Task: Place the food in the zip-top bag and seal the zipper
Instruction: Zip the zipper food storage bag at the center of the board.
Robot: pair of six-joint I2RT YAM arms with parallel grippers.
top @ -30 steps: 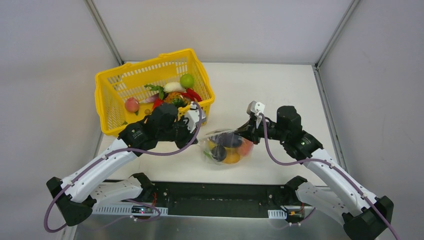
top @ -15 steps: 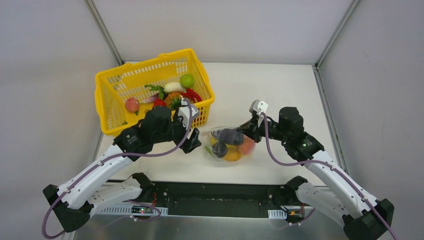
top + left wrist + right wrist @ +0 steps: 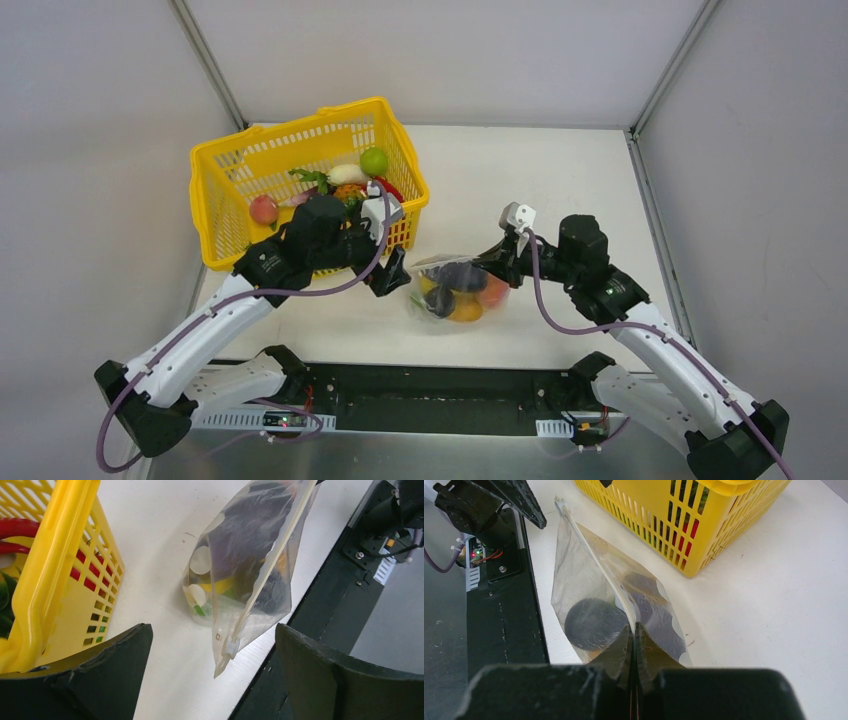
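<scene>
On the white table (image 3: 560, 180), the yellow basket (image 3: 290, 150) held several toy pieces, among them a green round fruit (image 3: 374, 160), a pink fruit (image 3: 264, 210) and a red pepper (image 3: 385, 190). By that count, the loading may not have been complete.

Just in front of the basket, the zip-top bag (image 3: 455, 290) hung with its lower part resting on the table. It was bulging with a dark eggplant (image 3: 462, 275), an orange piece (image 3: 463, 312) and a reddish piece (image 3: 492, 292).

In the left wrist view, the zipper (image 3: 263, 580) ran as a single thin line along the bag's upper edge. It looked pressed together over the stretch in view, though whether it was sealed end to end could not be told.

The right gripper (image 3: 634, 630) pinched that strip at the bag's right end, its jaws tight together on the plastic. The left gripper (image 3: 392, 273) hung beside the bag's left end with its jaws spread wide, holding nothing. Sealing appeared close to finished, pending a check of the strip.
</scene>
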